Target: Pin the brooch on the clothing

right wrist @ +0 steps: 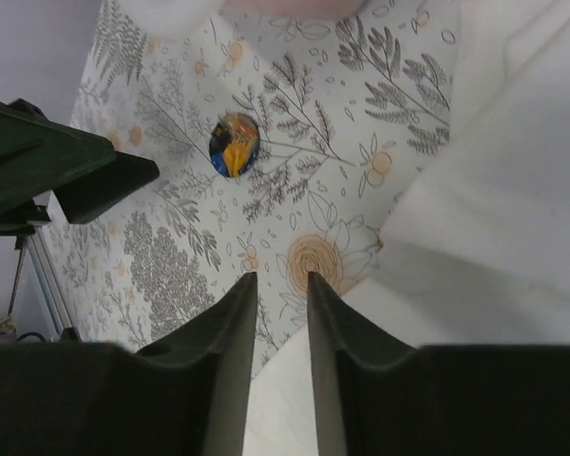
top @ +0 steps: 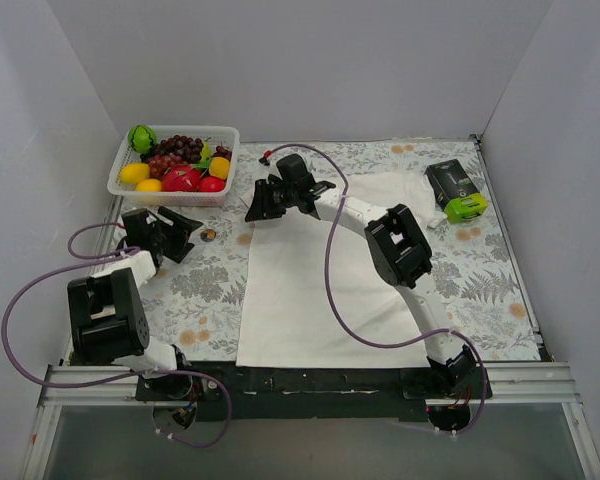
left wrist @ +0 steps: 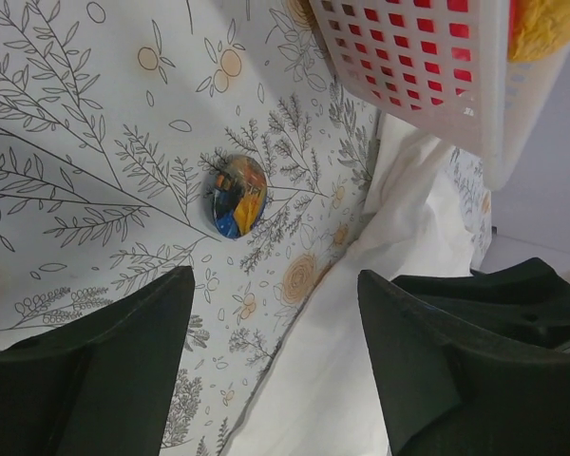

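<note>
The tiny round brooch (left wrist: 238, 196), dark-rimmed with a blue-and-orange face, lies flat on the floral tablecloth (top: 195, 285) towards the far left corner of the bench. It is in front of the white plastic fruit basket (top: 185, 127) and near the left border of the white T-shirt (top: 320, 290), not touching it. The left jaws stand apart just short of it, holding nothing; the right jaws are nearly together, empty too. I fear the small, smooth disc may slide away under closing jaws, and both arms crowding this spot may collide.
</note>
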Controlling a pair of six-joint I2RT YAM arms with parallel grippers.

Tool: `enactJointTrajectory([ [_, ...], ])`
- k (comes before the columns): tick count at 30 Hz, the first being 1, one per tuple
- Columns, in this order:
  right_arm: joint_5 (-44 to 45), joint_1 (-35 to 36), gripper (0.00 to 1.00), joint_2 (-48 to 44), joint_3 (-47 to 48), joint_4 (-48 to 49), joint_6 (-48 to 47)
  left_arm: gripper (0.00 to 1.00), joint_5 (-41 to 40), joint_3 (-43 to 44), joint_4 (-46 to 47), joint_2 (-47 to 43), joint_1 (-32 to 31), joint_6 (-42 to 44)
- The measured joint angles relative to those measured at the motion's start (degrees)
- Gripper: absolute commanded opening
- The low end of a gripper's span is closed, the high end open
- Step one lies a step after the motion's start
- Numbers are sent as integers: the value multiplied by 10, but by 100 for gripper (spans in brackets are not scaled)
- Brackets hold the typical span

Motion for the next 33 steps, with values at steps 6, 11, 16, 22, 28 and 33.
enactJointTrajectory([
  [6, -41, -1, 5, 67, 77, 61, 64, 67, -5, 0, 23, 44, 0, -2],
  [11, -67, -1, 1, 113, 106, 100, 114, 58, -9, 7, 38, 78, 1, -1],
  [16, -83, 2, 1, 148, 114, 125, 155, 50, -5, 27, 56, 111, 1, 1],
  [22, -92, 9, 1, 178, 134, 160, 198, 40, 10, 66, 68, 160, -5, 5],
  [28, -93, 16, 1, 191, 137, 176, 229, 37, 7, 89, 57, 177, -28, 21],
  [33, -92, 20, 1, 194, 137, 185, 242, 36, 4, 92, 48, 177, -38, 35],
])
